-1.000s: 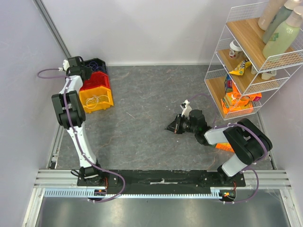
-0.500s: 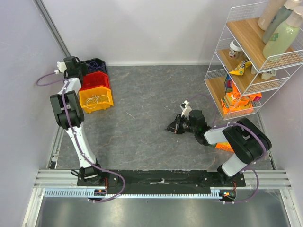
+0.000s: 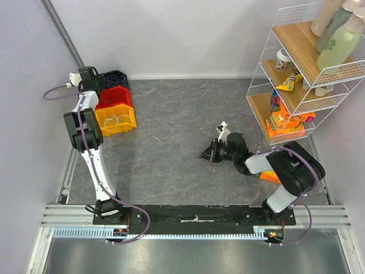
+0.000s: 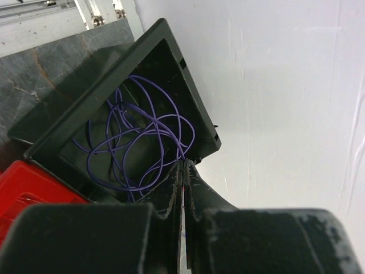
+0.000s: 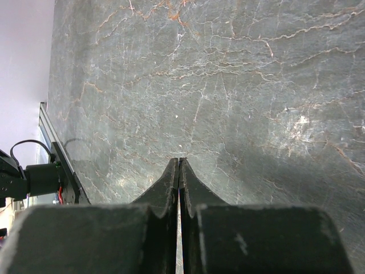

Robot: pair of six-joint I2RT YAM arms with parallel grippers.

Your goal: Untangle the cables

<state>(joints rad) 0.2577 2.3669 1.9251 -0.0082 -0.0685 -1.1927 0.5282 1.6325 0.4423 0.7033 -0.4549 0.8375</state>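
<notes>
A purple cable [image 4: 137, 142] lies in loose loops inside the dark bin [image 4: 188, 97], which also shows in the top view [image 3: 118, 76] at the back left. My left gripper [image 4: 182, 162] is over that bin's near rim, jaws closed, with a purple strand running into the tips; in the top view it [image 3: 98, 80] hangs by the wall. A white cable [image 3: 118, 120] lies in the yellow bin [image 3: 128, 123]. No red cable shows. My right gripper [image 5: 179, 160] is shut and empty, low over bare table [image 5: 228, 85], right of centre in the top view [image 3: 205, 154].
A red bin [image 3: 114, 97] sits between the dark and yellow bins; its corner shows in the left wrist view [image 4: 28, 185]. A wire shelf rack [image 3: 296, 74] with bottles and packets stands at the back right. The back wall [image 4: 285, 85] is close behind the dark bin.
My left wrist has shifted slightly toward the back-left corner over the dark bin. My right arm has not moved.
</notes>
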